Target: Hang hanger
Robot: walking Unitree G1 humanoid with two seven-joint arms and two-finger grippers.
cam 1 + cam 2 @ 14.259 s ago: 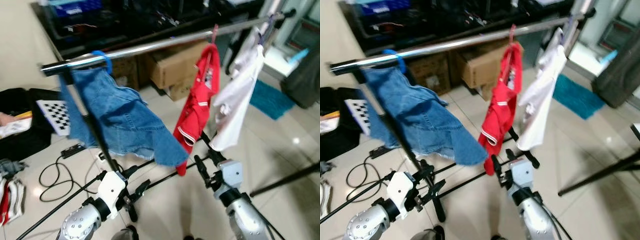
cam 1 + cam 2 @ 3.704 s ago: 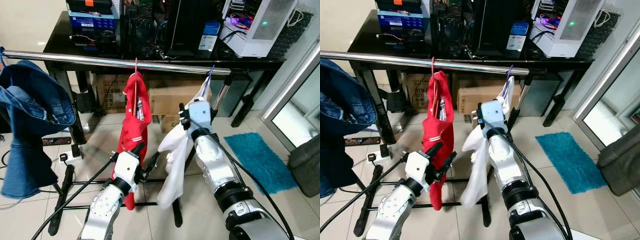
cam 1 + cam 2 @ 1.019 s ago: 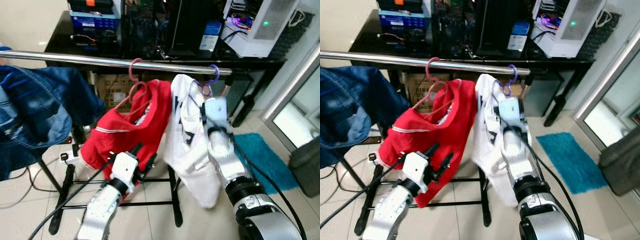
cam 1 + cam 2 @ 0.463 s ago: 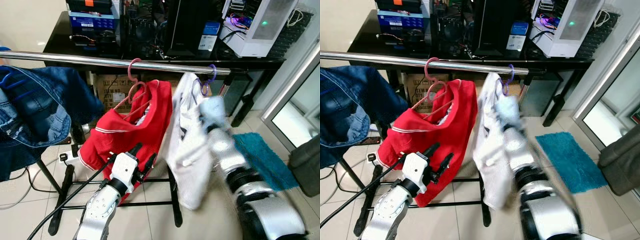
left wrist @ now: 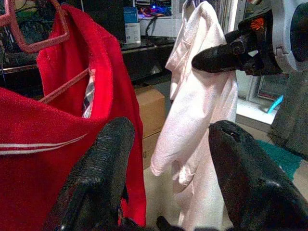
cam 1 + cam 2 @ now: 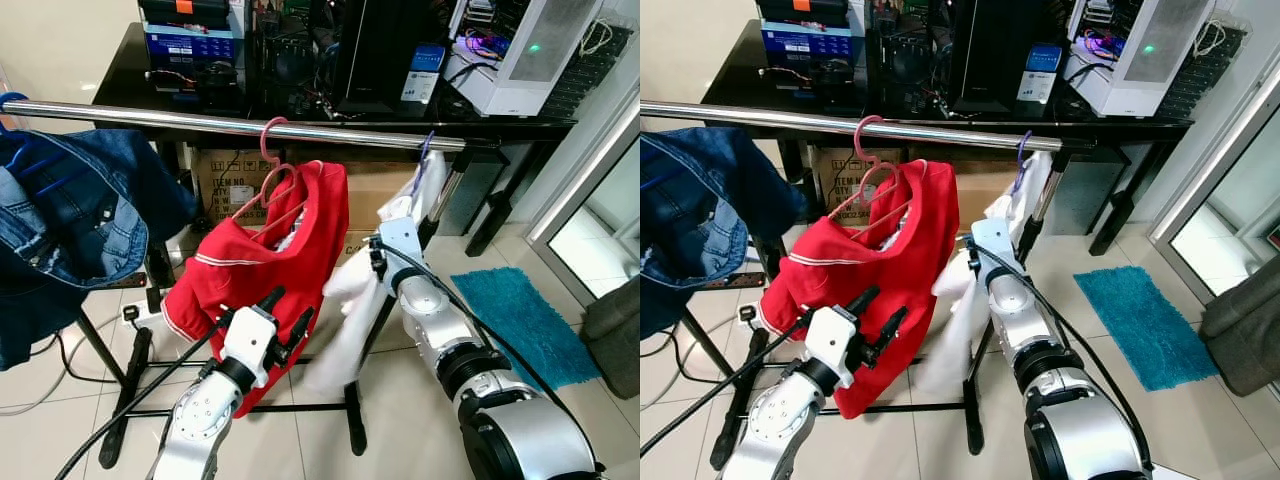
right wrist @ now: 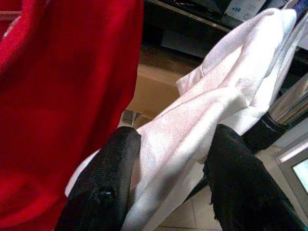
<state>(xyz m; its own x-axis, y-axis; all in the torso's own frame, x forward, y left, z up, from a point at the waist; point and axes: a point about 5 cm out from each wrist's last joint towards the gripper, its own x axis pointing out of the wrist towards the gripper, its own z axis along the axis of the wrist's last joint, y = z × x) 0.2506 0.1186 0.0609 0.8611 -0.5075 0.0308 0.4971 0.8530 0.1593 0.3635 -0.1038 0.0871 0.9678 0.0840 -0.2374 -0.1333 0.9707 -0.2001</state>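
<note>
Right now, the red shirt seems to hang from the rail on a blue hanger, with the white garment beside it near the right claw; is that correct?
Not quite: the hanger holding the red shirt on the rail is pink, not blue, as the left eye view shows. The rest holds: the white garment hangs beside it, near the right claw.

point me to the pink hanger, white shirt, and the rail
pink hanger [image 6: 272, 135]: left eye view, on its hook over the rail.
white shirt [image 6: 355, 290]: left eye view, on the cloth below the collar.
rail [image 6: 150, 118]: left eye view, on the bare metal bar.
</note>
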